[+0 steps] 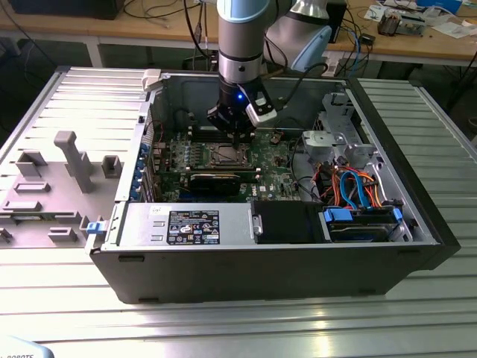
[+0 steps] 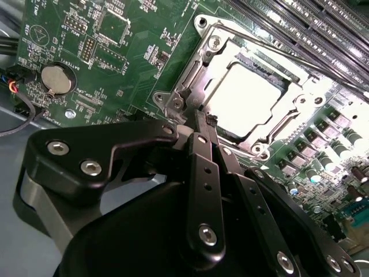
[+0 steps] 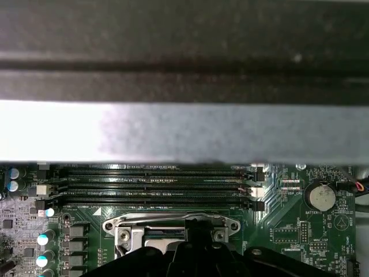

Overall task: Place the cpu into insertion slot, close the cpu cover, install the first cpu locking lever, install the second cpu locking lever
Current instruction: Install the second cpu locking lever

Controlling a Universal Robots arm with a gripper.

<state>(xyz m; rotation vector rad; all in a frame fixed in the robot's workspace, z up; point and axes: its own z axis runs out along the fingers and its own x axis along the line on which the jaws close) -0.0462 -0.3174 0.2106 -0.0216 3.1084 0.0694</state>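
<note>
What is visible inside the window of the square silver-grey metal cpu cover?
In the second wrist view, the flat silver-grey top of the cpu shows through the window of the cpu cover, which lies closed over it. The socket beneath the chip is covered. The gripper is at the cover's edge.

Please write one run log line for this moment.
chip: in socket | cover: closed over it | pincer: shut, at socket edge | board: inside case

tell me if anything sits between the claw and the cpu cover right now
Nothing visible does. In the second wrist view the claw hangs right at the edge of the cpu cover, which lies flat over the cpu, with no cable or part between them.
</note>
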